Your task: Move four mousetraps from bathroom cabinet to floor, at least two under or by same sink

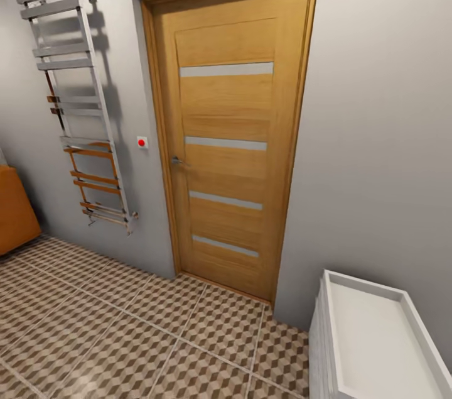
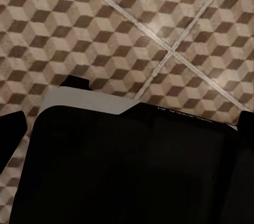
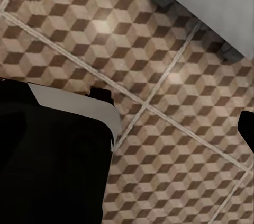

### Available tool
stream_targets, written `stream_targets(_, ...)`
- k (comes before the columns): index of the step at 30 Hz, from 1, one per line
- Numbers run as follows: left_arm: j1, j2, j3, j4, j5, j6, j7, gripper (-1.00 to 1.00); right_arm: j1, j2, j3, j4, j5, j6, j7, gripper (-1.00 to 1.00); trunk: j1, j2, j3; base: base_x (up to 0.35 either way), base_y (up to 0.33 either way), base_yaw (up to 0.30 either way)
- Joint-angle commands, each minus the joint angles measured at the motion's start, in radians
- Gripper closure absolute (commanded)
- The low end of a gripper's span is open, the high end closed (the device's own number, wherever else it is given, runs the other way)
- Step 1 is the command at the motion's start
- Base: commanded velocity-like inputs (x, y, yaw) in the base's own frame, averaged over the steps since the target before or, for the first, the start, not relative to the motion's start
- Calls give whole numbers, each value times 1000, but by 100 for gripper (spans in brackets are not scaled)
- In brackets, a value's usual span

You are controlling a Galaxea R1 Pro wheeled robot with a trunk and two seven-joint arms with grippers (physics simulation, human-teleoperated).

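Observation:
No mousetraps are in view. An orange-brown wooden corner, apparently the cabinet [image 1: 16, 210], pokes in at the left edge of the head view; its drawers are out of frame. The bathroom floor [image 1: 125, 336] of cube-patterned tiles spreads across the lower head view and also fills much of both wrist views [image 2: 132, 28] [image 3: 174, 144]. My left gripper [image 2: 127, 128] hangs above the floor by my black base, its dark fingertips [image 2: 10, 134] far apart and nothing between them. On my right gripper [image 3: 132, 128], one fingertip [image 3: 248, 128] shows at the frame edge, also over bare tiles.
A closed wooden door [image 1: 229, 135] with a metal handle stands straight ahead in the grey wall. A chrome towel radiator [image 1: 75, 103] hangs to its left, and a red button [image 1: 142, 142] sits between them. A white box-like unit [image 1: 376, 342] [image 3: 211, 1] stands at the lower right.

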Motion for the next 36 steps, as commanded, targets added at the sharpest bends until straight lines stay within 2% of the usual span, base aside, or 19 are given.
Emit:
stream_targets(1, -1, 0, -8, 0, 6, -3, 4, -100, -1, 0, 3, 3, 9, -4, -6, -100, 0, -1, -1, 0, 0, 295)
stream_targets(36, -1, 0, -8, 0, 6, -4, 4, -100, -1, 0, 3, 3, 7, -3, -6, -100, 0, -1, -1, 0, 0, 300)
